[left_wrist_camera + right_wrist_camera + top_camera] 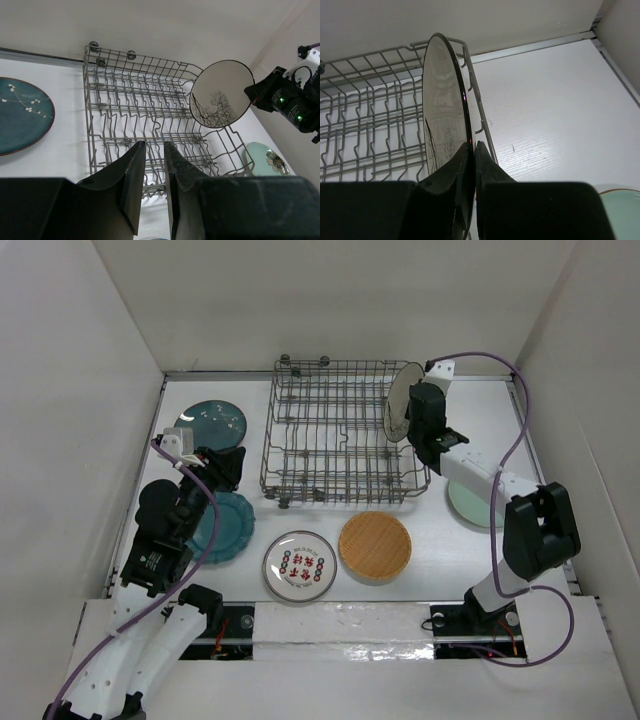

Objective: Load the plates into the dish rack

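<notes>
Right wrist: beige-grey plate point(439, 100) pinched in right claw point(472, 146).

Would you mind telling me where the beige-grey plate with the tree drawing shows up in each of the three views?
Top external: the beige-grey plate stands on edge, upper middle, at the right end of the dish rack.
Left wrist: upper right, its face and tree drawing toward the camera.
Right wrist: left of centre, nearly edge-on, pinched by the right gripper.
Shared landmark: the rack's grey wire tines beside the plate.
</notes>
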{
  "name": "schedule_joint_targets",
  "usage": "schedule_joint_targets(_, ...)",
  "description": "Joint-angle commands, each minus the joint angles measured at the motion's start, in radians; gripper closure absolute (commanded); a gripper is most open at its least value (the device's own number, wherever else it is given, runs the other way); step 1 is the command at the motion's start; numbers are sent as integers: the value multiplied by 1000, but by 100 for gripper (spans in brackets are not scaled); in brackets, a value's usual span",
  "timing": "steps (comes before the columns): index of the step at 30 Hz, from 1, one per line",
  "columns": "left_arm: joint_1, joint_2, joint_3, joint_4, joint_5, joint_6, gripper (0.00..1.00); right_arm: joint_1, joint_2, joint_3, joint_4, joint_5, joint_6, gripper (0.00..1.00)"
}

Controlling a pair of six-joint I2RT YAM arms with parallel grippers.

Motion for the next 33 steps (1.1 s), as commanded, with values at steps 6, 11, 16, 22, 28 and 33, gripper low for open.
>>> schedule_joint_targets(6, 3, -1, -9, 54, 5, 9, 81, -1, -75, 62, 150, 71, -17, 100)
schedule_joint_targets(11, 3, 0, -9, 56, 6, 8, 81, -1, -52, 44, 150, 88, -25, 100)
schedule_joint_targets(16, 3, 2, -9, 54, 8, 6, 81, -1, -21, 42, 154, 74, -40, 100)
schedule_joint_targets(22, 3, 3, -11, 54, 8, 6, 81, -1, 20, 41, 150, 49, -37, 100)
schedule_joint_targets(28, 3, 5, -9, 56, 11, 6, 81, 19, 57, 38, 143, 72, -28, 100)
schedule_joint_targets(33, 3, 3, -11, 56, 13, 6, 81, 19, 40, 18, 169, 99, -28, 80)
